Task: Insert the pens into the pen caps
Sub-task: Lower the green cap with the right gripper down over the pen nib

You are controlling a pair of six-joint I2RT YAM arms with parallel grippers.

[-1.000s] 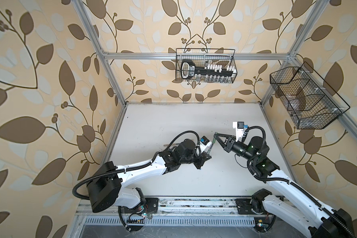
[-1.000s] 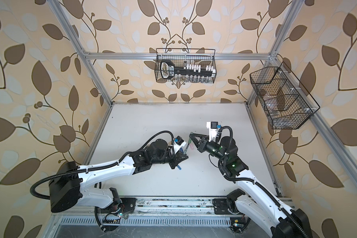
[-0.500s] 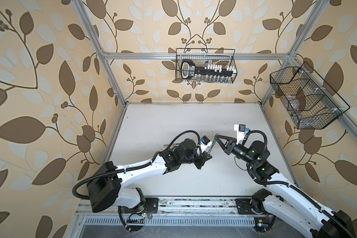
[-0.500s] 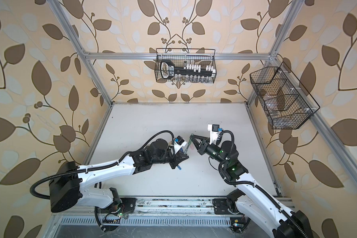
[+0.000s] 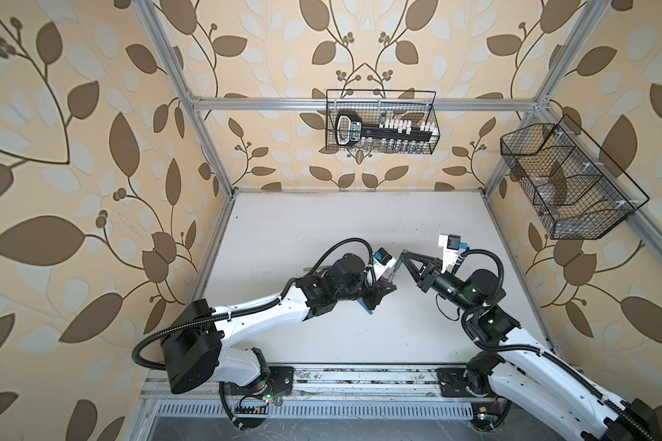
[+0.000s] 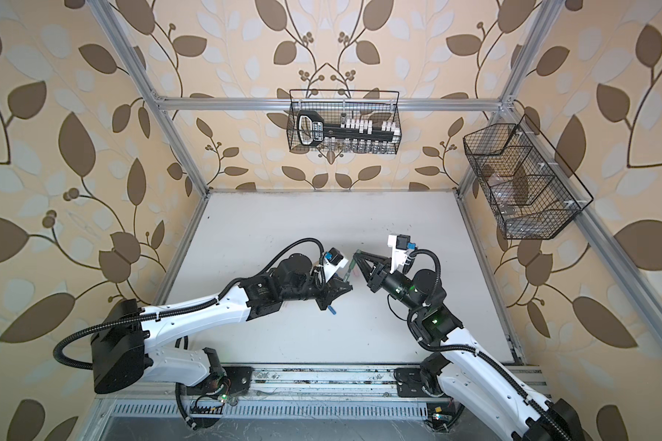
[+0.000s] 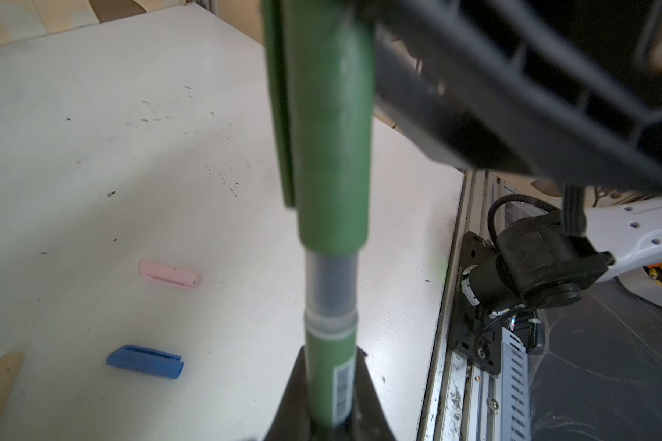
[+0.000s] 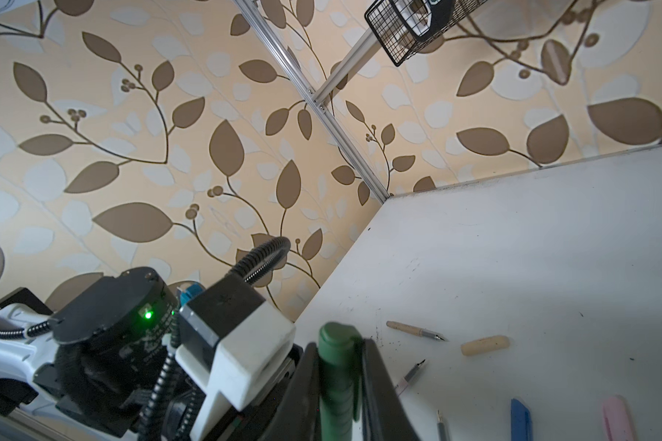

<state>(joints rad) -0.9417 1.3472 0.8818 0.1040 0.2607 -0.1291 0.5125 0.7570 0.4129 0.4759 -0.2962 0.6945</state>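
Observation:
My left gripper (image 7: 331, 366) is shut on the barrel of the dark green pen (image 7: 329, 382). My right gripper (image 8: 339, 355) is shut on the dark green pen cap (image 8: 339, 366). The cap (image 7: 333, 133) sits over the pen's tip, with the grey section still showing below it. In both top views the two grippers (image 5: 388, 284) (image 5: 404, 254) meet above mid-table. On the table lie a tan pen (image 8: 413, 331), a tan cap (image 8: 484, 345), a whitish-pink pen (image 8: 411, 376), a blue cap (image 7: 144, 361) and a pink cap (image 7: 171, 275).
A wire basket (image 5: 381, 122) hangs on the back wall and another (image 5: 566, 183) on the right wall. The metal rail (image 5: 360, 376) runs along the table's front edge. A blue piece (image 5: 365, 307) pokes out beneath the left gripper.
The right arm has moved its wrist a little to the right and toward the front while its fingertips stayed by the left gripper. The left arm has moved its gripper slightly to the right and toward the back.

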